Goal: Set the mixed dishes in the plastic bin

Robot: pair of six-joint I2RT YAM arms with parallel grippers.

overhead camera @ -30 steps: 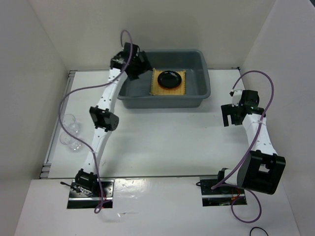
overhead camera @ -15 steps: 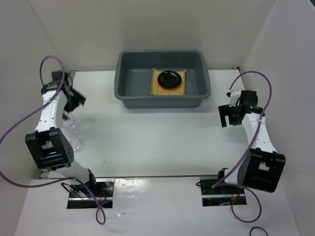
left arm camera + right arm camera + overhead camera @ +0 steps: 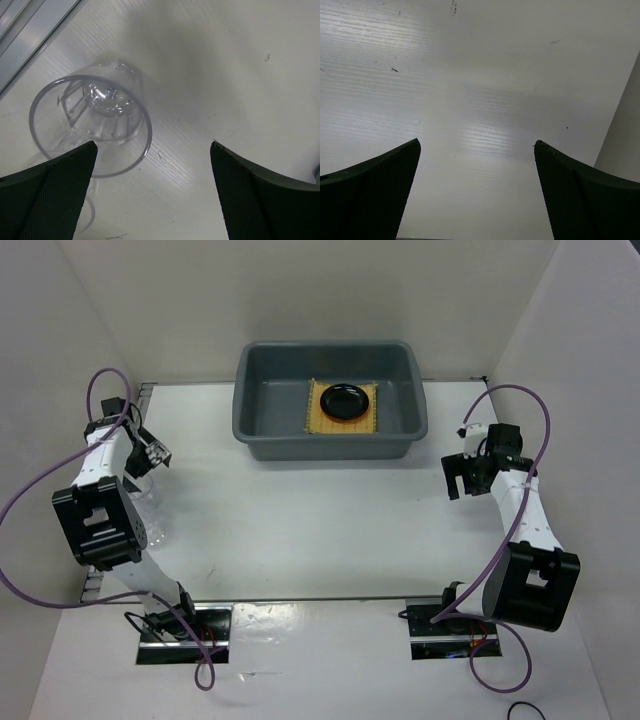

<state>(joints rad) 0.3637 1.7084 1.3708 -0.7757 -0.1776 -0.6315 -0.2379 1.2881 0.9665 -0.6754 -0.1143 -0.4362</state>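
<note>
The grey plastic bin (image 3: 262,430) stands at the back centre. Inside it a tan woven mat (image 3: 372,410) lies flat with a round black dish (image 3: 344,400) on top. A small clear cup (image 3: 90,125) stands upright on the table at the far left. My left gripper (image 3: 153,145) hovers over it, open, its left finger (image 3: 55,190) close to the cup's rim and nothing between the jaws. From above, the left gripper (image 3: 150,452) sits near the left wall. My right gripper (image 3: 458,475) hangs open over bare table (image 3: 480,100) at the right, holding nothing.
A second clear rim (image 3: 87,220) shows at the lower left of the left wrist view. A metal rail (image 3: 30,35) runs along the table's left edge. White walls close in on the left, back and right. The arm bases (image 3: 185,630) sit at the near edge.
My left arm has swung away from the bin's left end, out to the far left of the table, and now hangs over the clear cup. The right arm has barely moved.
</note>
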